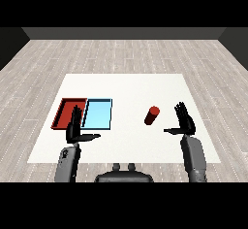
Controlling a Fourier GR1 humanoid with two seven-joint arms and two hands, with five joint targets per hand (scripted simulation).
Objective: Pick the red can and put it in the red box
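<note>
The red can [151, 115] stands on the white worktop [131, 89], right of the trays and apart from both hands. The right hand [184, 122] is near its right side, fingers straight and thumb spread, holding nothing. The red tray [64, 107] and light blue tray [97, 114] lie touching at left; the left hand [75, 128], fingers straight, overlaps their near edge.

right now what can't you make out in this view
- Red tray: its near right corner is hidden behind the left hand in the head view.
- Red can: too small to show any label or which end is its top.
- Both forearms: cut off at the picture's bottom.
- Right hand: its palm faces away from view.
</note>
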